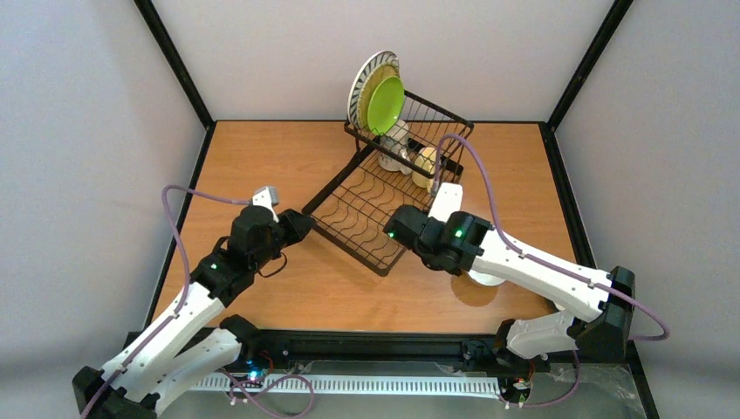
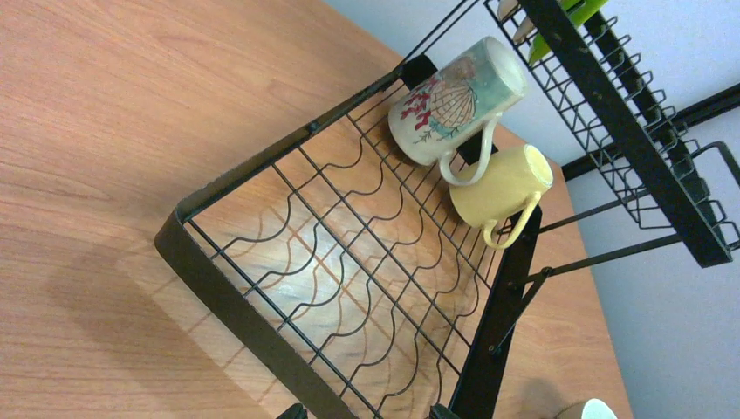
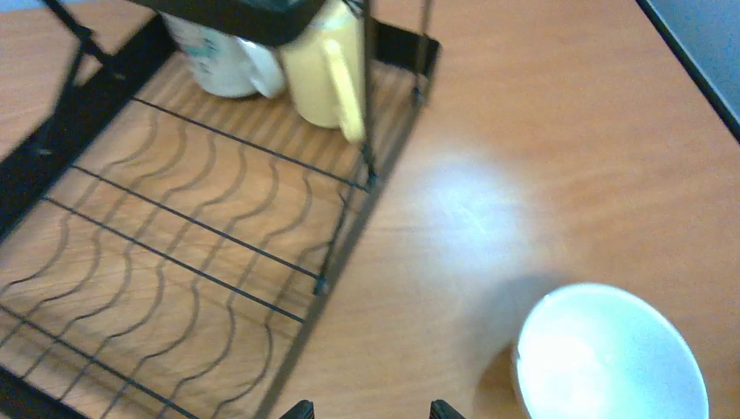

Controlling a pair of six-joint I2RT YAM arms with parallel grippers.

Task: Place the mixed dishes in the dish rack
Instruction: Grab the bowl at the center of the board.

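The black wire dish rack [image 1: 353,229] lies at the table's middle, its basket part [image 1: 436,122] at the far end. A striped plate [image 1: 360,80], a bamboo plate in front of it and a lime-green plate [image 1: 386,105] stand in the basket. A shell-patterned mug [image 2: 454,100] and a yellow mug [image 2: 502,183] lie at the flat tray's far end. A white bowl [image 3: 611,362] sits on the table to the right of the tray. My left gripper [image 2: 366,412] is open over the tray's near-left corner rim [image 2: 227,297]. My right gripper [image 3: 373,410] is open and empty, between tray edge and bowl.
Black frame posts [image 1: 174,61] and pale walls close in the wooden table [image 1: 262,157] on three sides. The right arm [image 1: 524,262] reaches over the white bowl [image 1: 485,278] in the top view. Purple cables [image 1: 179,227] loop off both arms.
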